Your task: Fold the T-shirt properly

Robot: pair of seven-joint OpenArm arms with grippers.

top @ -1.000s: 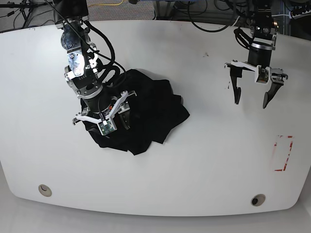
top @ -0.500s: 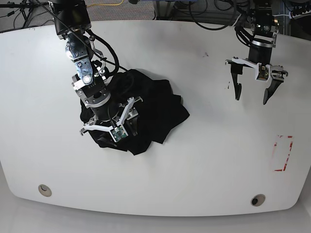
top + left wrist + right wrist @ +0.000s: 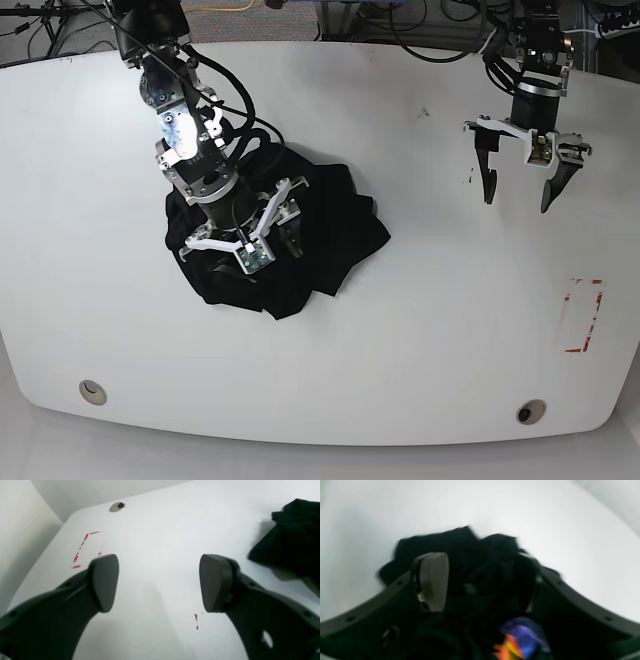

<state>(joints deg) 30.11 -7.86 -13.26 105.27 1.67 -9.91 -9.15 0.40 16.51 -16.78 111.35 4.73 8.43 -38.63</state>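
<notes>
Black T-shirt (image 3: 320, 225), crumpled, table (image 3: 400, 330) at 9 o'clock; right gripper (image 3: 247, 240) over it, jaws apart, nothing gripped. Left gripper (image 3: 520, 190) at 2 o'clock, wide, empty. Red tape marks (image 3: 583, 315) at 4 o'clock.

Soft matt black cloth T-shirt (image 3: 330, 225); smooth, faintly glossy white table (image 3: 400, 330); matt dark plastic fingers (image 3: 105, 580).

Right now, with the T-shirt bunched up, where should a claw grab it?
Probably the pointed flap of the T-shirt that sticks out towards the bare table. Come from above on that side: there it lies thin and flat, while the middle is a heaped bunch.
</notes>
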